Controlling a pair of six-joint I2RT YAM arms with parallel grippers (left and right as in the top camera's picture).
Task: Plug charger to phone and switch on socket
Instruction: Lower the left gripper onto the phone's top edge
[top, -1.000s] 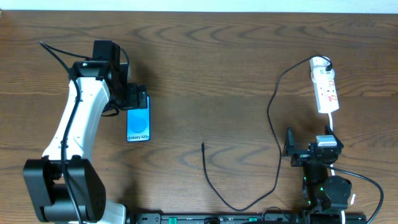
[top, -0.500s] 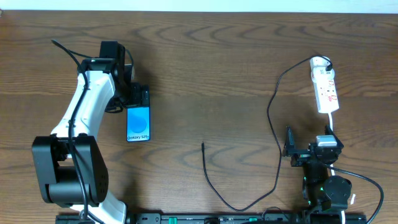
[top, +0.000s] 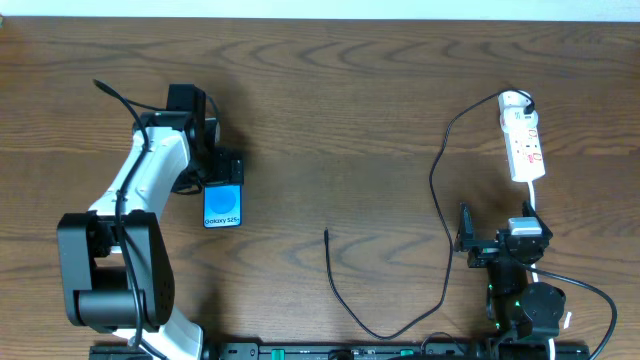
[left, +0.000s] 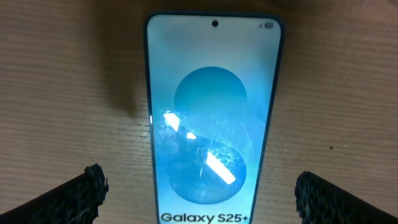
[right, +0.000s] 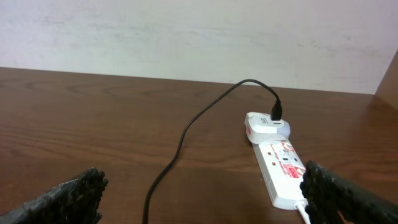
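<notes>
A dark wood-grain desk (top: 350, 100), seen from above. A phone (top: 223, 205) lay flat on its left half, screen up and glowing blue. The left arm (top: 140, 190) hung over the phone's top end. The left jaws stood wide open and held nothing. In the wrist view one finger (left: 68, 196) showed on each side of the phone, both clear of its long edges.

The charger (top: 440, 200), a thin black cable, ran from a plug (right: 277, 114) at the far end of the socket (top: 524, 140) on the right. It looped down to the desk's near edge and rose to its free tip (top: 327, 236). The tip lay on bare wood between phone and socket, well apart from the phone. The right arm (top: 515, 250) sat folded just in front of the socket. The right jaws were also wide open and empty.

The step in hand looked like taking hold of the phone. Done well, the jaws would come down square and close on the frame's long edges, not the glass. They should leave the end by the "Galaxy S25+" lettering free, since the port is probably there. A slim, flat phone offers little to grip, so a skewed close could slide it.

The desk was matt brown with fine grain. Behind it stood a plain pale wall (right: 186, 31).
</notes>
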